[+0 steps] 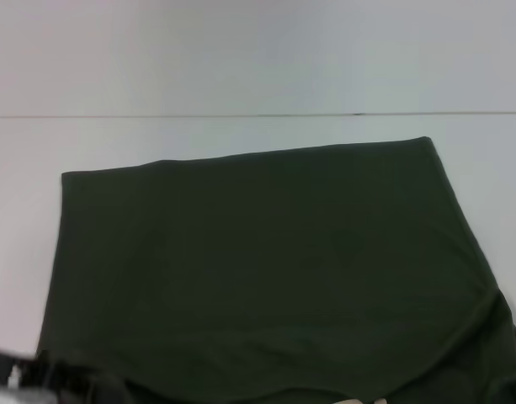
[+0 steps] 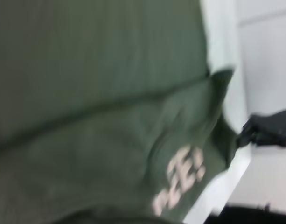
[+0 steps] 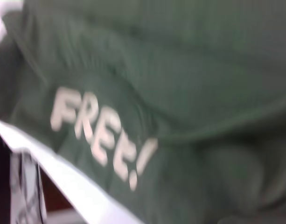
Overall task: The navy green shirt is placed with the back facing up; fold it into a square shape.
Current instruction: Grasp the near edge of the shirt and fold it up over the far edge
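Observation:
The navy green shirt (image 1: 266,269) lies spread over the white table (image 1: 241,135), plain side up, reaching from the table's middle to its near edge. Along the near edge the cloth is folded over, and pale lettering reading "FREE!" (image 3: 101,135) shows on the turned-up part; the same lettering (image 2: 182,179) appears in the left wrist view. My left gripper (image 1: 13,374) sits at the shirt's near left corner, mostly cut off by the frame. A black gripper (image 2: 268,128), apparently my right one, grips the shirt's near right corner.
Bare white tabletop (image 1: 22,252) surrounds the shirt on the left, right and far sides. A thin seam line (image 1: 258,114) crosses the table beyond the shirt. The table's white front edge (image 3: 63,179) runs just below the folded cloth.

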Robot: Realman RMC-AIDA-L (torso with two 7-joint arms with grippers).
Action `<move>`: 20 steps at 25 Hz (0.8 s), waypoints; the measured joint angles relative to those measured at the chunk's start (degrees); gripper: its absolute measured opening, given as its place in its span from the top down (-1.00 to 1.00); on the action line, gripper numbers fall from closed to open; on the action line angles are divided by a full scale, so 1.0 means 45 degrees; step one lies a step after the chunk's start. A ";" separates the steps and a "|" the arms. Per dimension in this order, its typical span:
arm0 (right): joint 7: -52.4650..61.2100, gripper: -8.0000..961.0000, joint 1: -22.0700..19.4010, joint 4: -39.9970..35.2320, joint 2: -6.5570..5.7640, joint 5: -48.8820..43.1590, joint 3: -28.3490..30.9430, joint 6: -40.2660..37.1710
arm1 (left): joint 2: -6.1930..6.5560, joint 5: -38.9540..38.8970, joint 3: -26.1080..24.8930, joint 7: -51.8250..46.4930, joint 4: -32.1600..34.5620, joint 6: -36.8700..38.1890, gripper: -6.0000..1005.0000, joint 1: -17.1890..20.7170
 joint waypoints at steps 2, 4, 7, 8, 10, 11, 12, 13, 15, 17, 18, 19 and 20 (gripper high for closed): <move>0.0191 0.94 0.0241 0.0157 -0.0188 0.0104 0.1123 0.0004 | 0.0254 -0.0428 -0.0743 -0.0099 -0.0112 -0.0067 0.83 -0.0390; 0.0549 0.94 0.0497 0.0498 -0.0510 0.0417 0.2343 0.0152 | 0.0452 -0.0667 -0.1329 -0.0236 -0.0180 -0.0242 0.83 -0.0679; 0.1230 0.94 0.0726 0.1466 -0.1213 0.2017 0.3815 0.1068 | 0.0708 -0.1210 -0.2220 -0.0488 -0.0316 -0.0899 0.82 -0.0985; 0.1230 0.94 0.0726 0.1466 -0.1213 0.2017 0.3815 0.1068 | 0.0786 -0.1437 -0.2536 -0.0571 -0.0386 -0.1304 0.82 -0.1025; 0.1479 0.94 0.0730 0.1790 -0.1378 0.2876 0.3933 0.1820 | 0.0894 -0.1926 -0.3252 -0.0658 -0.0554 -0.2202 0.81 -0.1045; 0.1578 0.94 0.0728 0.1915 -0.1412 0.3272 0.3936 0.2244 | 0.0921 -0.2193 -0.3549 -0.0651 -0.0660 -0.2631 0.81 -0.1029; 0.1626 0.94 0.0724 0.2040 -0.1402 0.3611 0.3938 0.2762 | 0.0941 -0.2641 -0.3920 -0.0574 -0.0876 -0.3191 0.81 -0.0972; 0.1645 0.94 0.0721 0.2130 -0.1379 0.3857 0.3938 0.3124 | 0.0941 -0.2937 -0.4091 -0.0496 -0.1002 -0.3519 0.81 -0.0926; 0.1583 0.94 0.0716 0.2413 -0.1193 0.4475 0.3895 0.4282 | 0.0895 -0.3956 -0.4261 -0.0116 -0.1499 -0.4373 0.80 -0.0751; 0.1423 0.94 0.0722 0.2559 -0.0927 0.4829 0.3867 0.5234 | 0.0761 -0.4742 -0.4221 0.0370 -0.2017 -0.5188 0.80 -0.0614; 0.1237 0.94 0.0731 0.2604 -0.0715 0.5046 0.3862 0.5871 | 0.0672 -0.5043 -0.4183 0.0622 -0.2250 -0.5634 0.80 -0.0578; 0.1055 0.94 0.0738 0.2633 -0.0522 0.5261 0.3859 0.6384 | 0.0593 -0.5224 -0.4169 0.0827 -0.2441 -0.6086 0.80 -0.0569; 0.0818 0.94 0.0751 0.2651 -0.0316 0.5517 0.3856 0.6944 | 0.0449 -0.5497 -0.4166 0.1221 -0.2763 -0.6816 0.79 -0.0562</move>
